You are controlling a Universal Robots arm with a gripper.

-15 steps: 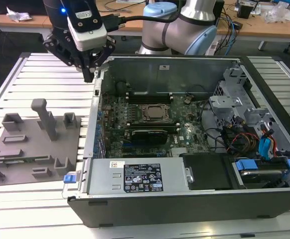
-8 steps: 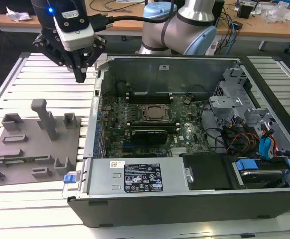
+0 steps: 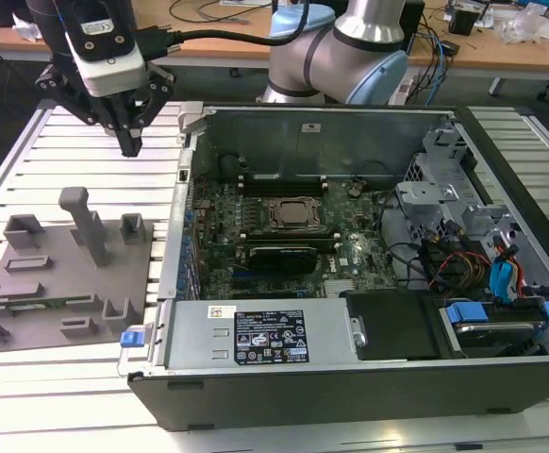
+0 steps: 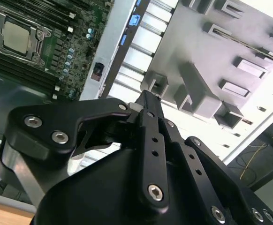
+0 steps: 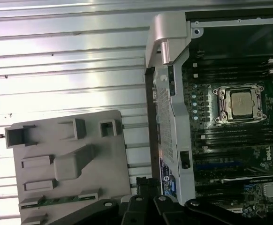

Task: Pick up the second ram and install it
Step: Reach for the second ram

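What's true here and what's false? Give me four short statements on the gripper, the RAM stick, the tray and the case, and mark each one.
1. The gripper holds the second ram. False: the gripper is shut on nothing, and the second ram lies in the grey tray.
2. The gripper hangs over the slatted table, near the tray's far edge. True.
3. The computer case is closed up. False: it lies open and the motherboard shows inside.
4. The grey tray lies to the exterior view's left of the computer case. True.
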